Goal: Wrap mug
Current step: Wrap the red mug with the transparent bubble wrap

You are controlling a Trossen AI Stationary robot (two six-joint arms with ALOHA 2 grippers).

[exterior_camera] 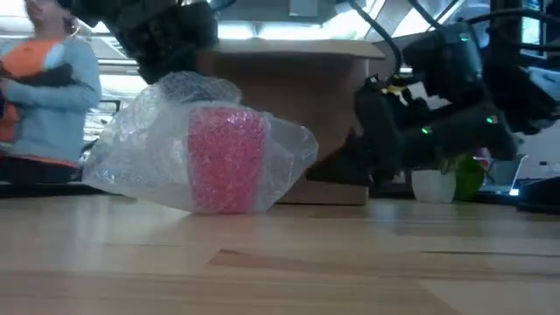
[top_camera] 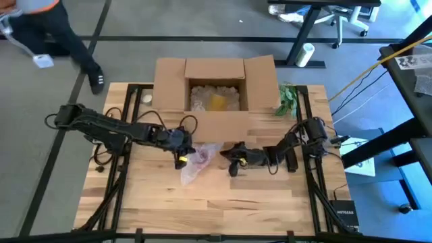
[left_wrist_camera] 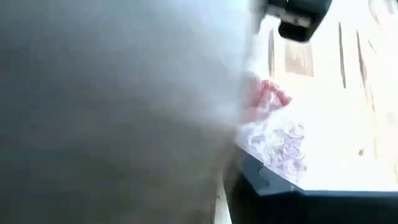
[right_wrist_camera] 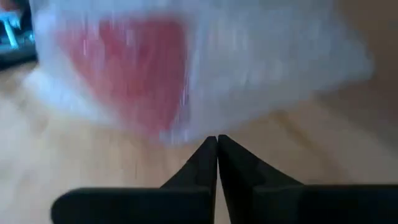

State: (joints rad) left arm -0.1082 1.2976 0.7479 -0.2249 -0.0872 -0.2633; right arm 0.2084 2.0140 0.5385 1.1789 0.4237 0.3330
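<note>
One pink mug (exterior_camera: 226,157) stands upright near the middle of the desk (top_camera: 223,202), loosely covered in a crumpled sheet of bubble wrap (exterior_camera: 149,153), and it is probably hard, breakable and slippery under that soft, springy, very light plastic. Just beside its right side the right claw (right_wrist_camera: 217,142) rests low over the desk with fingers pressed together on nothing; a free corner of the sheet looks the sensible place to pinch. At the mug's left side, the left claw (top_camera: 181,156) sits at the wrap's top, grip hidden.
</note>
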